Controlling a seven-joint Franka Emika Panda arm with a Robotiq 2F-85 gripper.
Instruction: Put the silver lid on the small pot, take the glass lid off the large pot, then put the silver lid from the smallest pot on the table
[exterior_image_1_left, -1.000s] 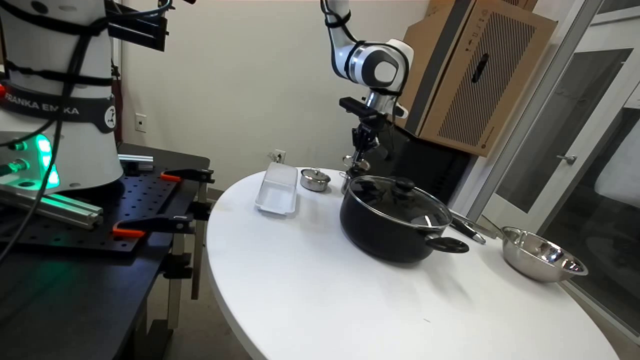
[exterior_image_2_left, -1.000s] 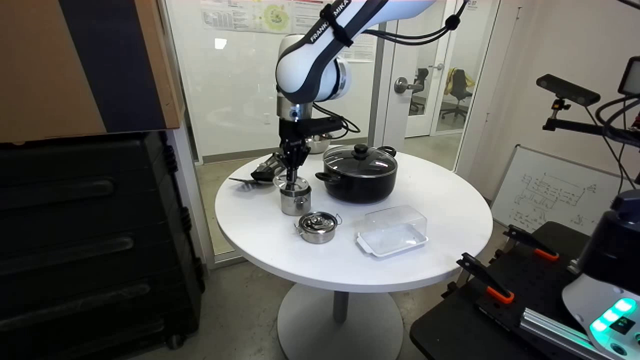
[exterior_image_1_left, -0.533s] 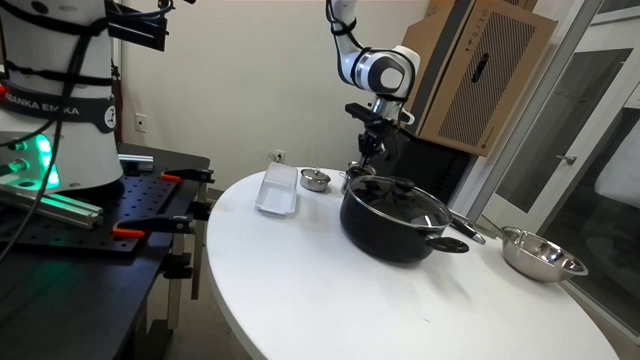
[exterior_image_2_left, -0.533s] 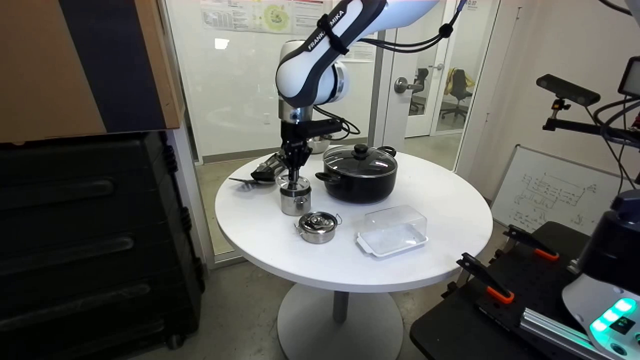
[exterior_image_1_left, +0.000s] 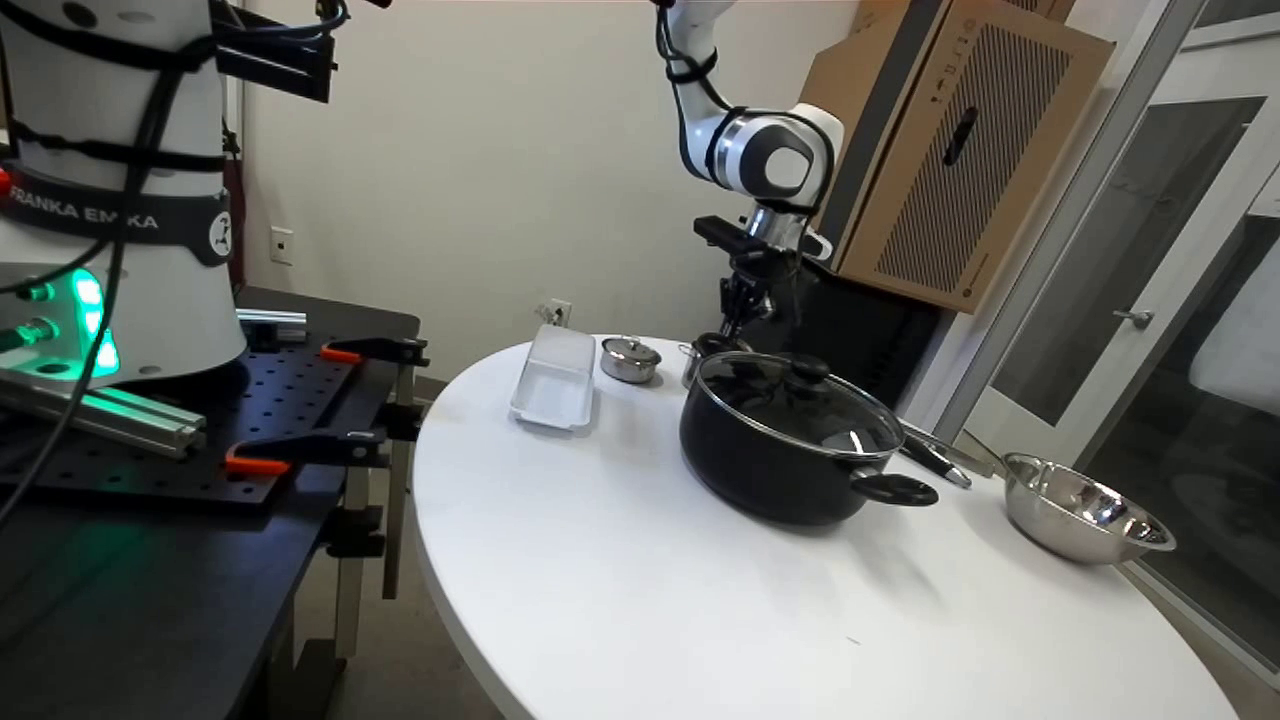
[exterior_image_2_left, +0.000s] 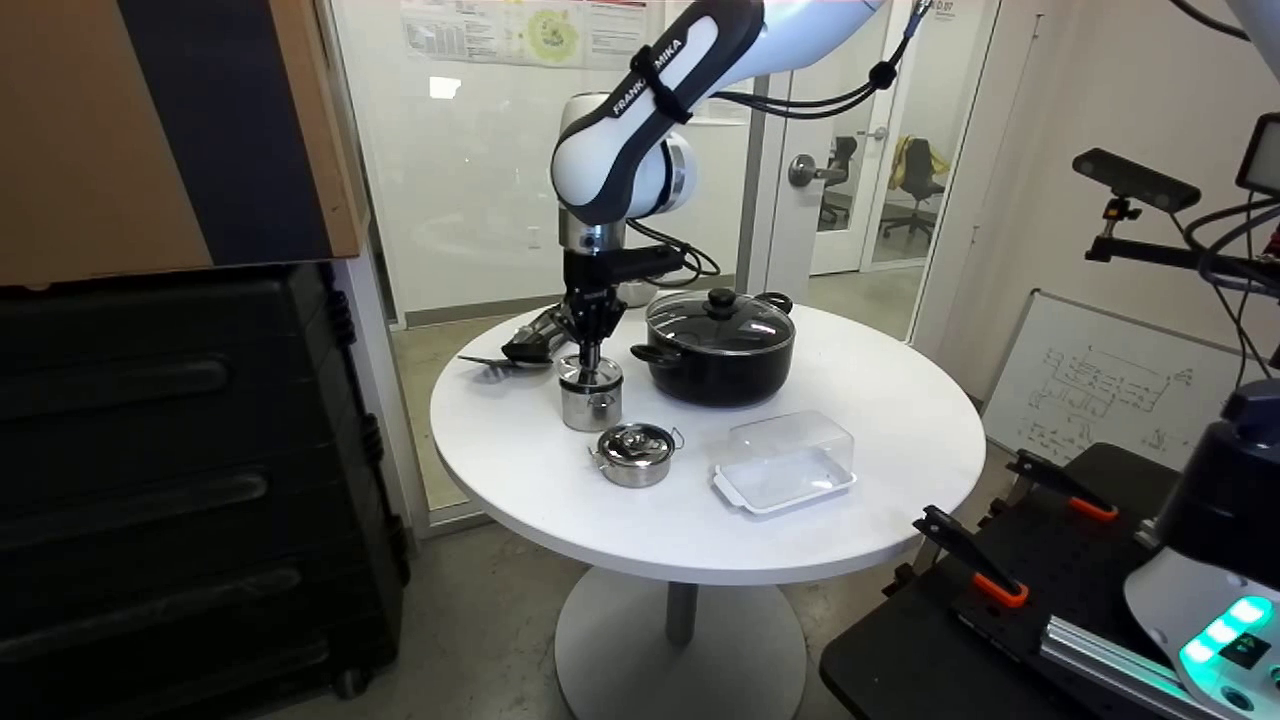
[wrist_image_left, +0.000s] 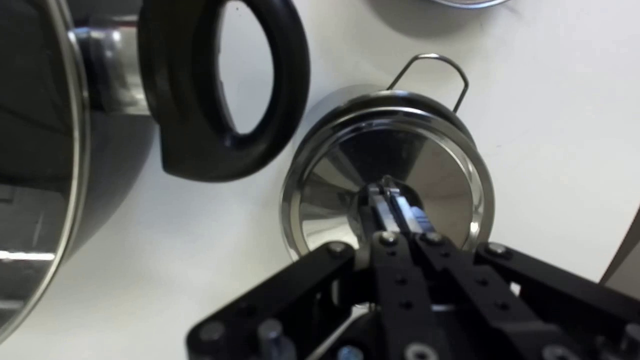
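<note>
Silver lid (wrist_image_left: 430, 160) over the mouth of the small pot (exterior_image_2_left: 590, 410), and look, the pincer (wrist_image_left: 387, 189) has its fingertips squeezed tight together, pinching that lid at the centre! It's slightly off-centre in the wrist view, a dark band of the pot peeking past one edge; whether lid and rim touch, I can't tell. Just beside, the large black pot (exterior_image_2_left: 720, 378) points a handle (wrist_image_left: 180, 110) towards it, glass lid (exterior_image_2_left: 685, 325) on top. Across the white table (exterior_image_2_left: 620, 525), a squat steel pot (exterior_image_2_left: 636, 471) wears its own cover (exterior_image_2_left: 625, 440), near the white tray (exterior_image_2_left: 735, 492) and its clear hood (exterior_image_2_left: 790, 440), and in an exterior view a steel bowl (exterior_image_1_left: 1060, 525) stands well apart from them.
</note>
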